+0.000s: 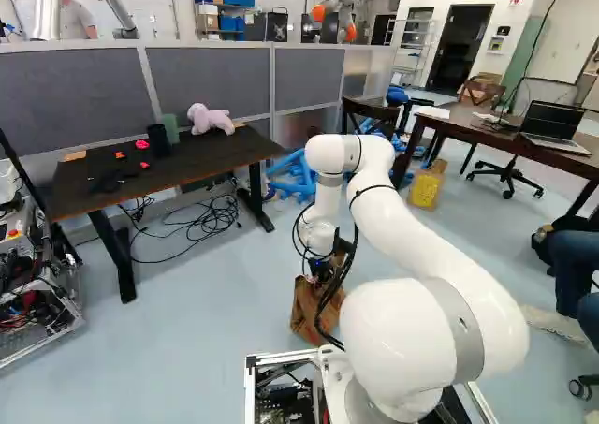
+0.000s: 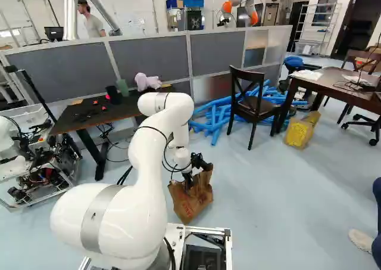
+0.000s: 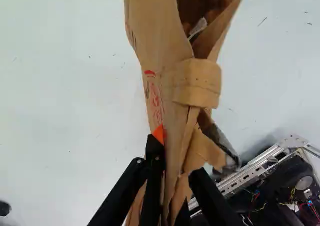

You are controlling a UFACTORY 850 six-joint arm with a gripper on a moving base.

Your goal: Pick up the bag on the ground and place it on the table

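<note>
The paper bag (image 2: 189,203) was pinched near its rim, low by the floor (image 2: 268,192).
At the left of the left base view, the dark table (image 1: 211,157) was partly taken up by a pink plush toy (image 1: 211,118) and a black cup (image 1: 158,141); a knock to either was risked if the bag were swung in low. Farther right, slipping or tearing was judged possible, since only folded paper was held, and a snag on the base's metal frame (image 3: 254,175) was also to be feared. In the wrist view, the gripper (image 3: 176,158) was seen nearly closed, crumpled paper being squeezed from both sides, with one orange pad (image 3: 158,134) showing. Whether the bag's bottom was lifted could not be told.
</note>
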